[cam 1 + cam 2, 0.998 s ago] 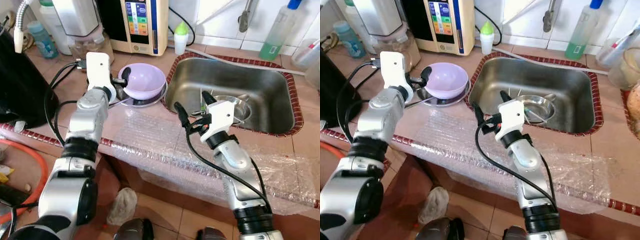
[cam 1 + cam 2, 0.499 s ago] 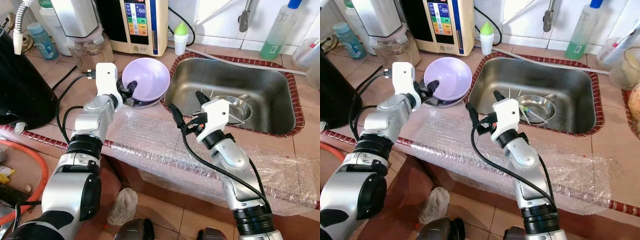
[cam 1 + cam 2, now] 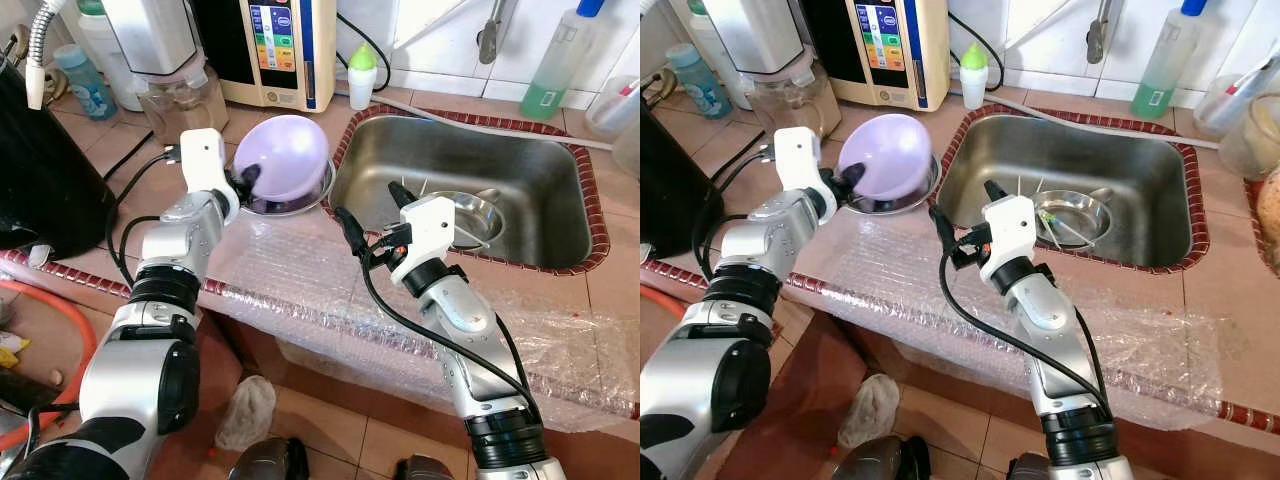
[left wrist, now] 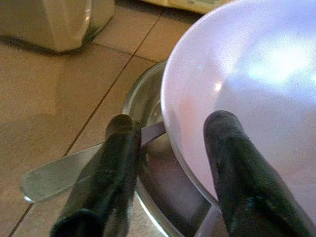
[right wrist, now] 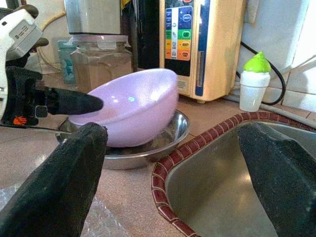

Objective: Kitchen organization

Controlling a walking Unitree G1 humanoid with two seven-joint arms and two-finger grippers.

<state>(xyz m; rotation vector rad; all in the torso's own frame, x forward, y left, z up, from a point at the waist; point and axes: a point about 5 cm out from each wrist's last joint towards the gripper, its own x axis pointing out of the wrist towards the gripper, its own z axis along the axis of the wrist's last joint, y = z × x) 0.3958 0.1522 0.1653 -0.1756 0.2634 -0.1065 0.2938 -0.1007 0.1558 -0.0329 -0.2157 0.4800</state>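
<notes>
- Bowl (image 3: 288, 155), lilac plastic, is tipped up on its edge in the shallow steel dish (image 3: 300, 196) on the tiled counter (image 3: 110, 165), just left of the sink (image 3: 520, 190).
- My left gripper (image 3: 243, 180) is open around the bowl's near rim: in my left wrist view one finger (image 4: 237, 168) lies inside the bowl and the other runs outside, over the dish.
- A flat metal utensil (image 4: 64, 170) sticks out from under the bowl, resting across the dish's edge and onto the counter.
- My right gripper (image 3: 368, 215) hovers over the bubble wrap (image 3: 300, 270) at the sink's near left corner, fingers spread wide and holding nothing.
- Inside the sink sits a steel plate (image 3: 470, 210) with cutlery on it.
- Behind the bowl stand a cream appliance with coloured buttons (image 3: 280, 50), a small white bottle with a green cap (image 3: 361, 75), and a glass jar (image 3: 180, 95).
</notes>
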